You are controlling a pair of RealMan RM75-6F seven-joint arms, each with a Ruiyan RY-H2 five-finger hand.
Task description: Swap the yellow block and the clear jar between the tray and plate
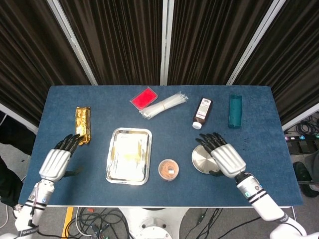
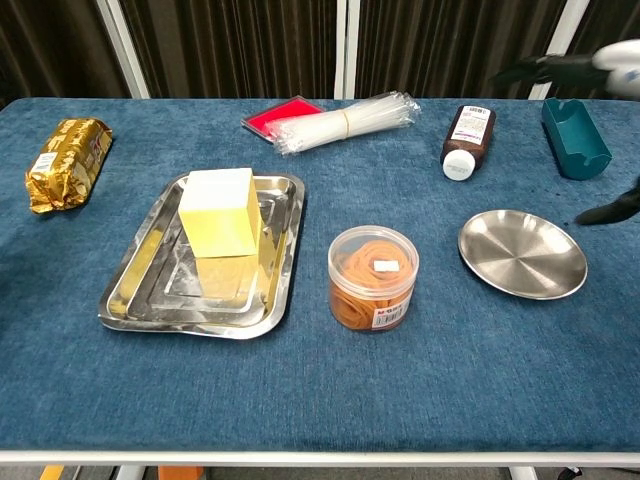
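Blue-covered table [image 1: 259, 149] spread under everything. Left of centre, silver tray [image 1: 115, 168], well to the right of the left hand's fingers and apart from them. Yellow block [image 2: 218, 211] standing in the tray's far half, untouched. Left hand [image 1: 55, 163] low at the table's left edge, fingers [image 1: 69, 143] spread and pointing away, nothing in them, tips just short of the gold packet [image 1: 82, 124]; out of the chest view. Right hand [image 1: 227, 157] flat over the right rim of the round steel plate [image 1: 201, 160], fingers [image 1: 209, 141] fanned apart, holding nothing; contact with the plate not clear from above. In the chest view, dark fingers and part of the white hand at the right edge, above and beside the plate, which lies bare. Clear jar [image 2: 373, 277], lidded and filled with orange bands, on the cloth between tray and plate, left of the right hand's fingers and apart from them. Beyond those fingers, brown bottle [image 1: 202, 112] lying on its side and teal holder [image 1: 235, 110]. Further back, bundle of clear straws [image 1: 163, 105] touching a red flat case [image 1: 144, 97].
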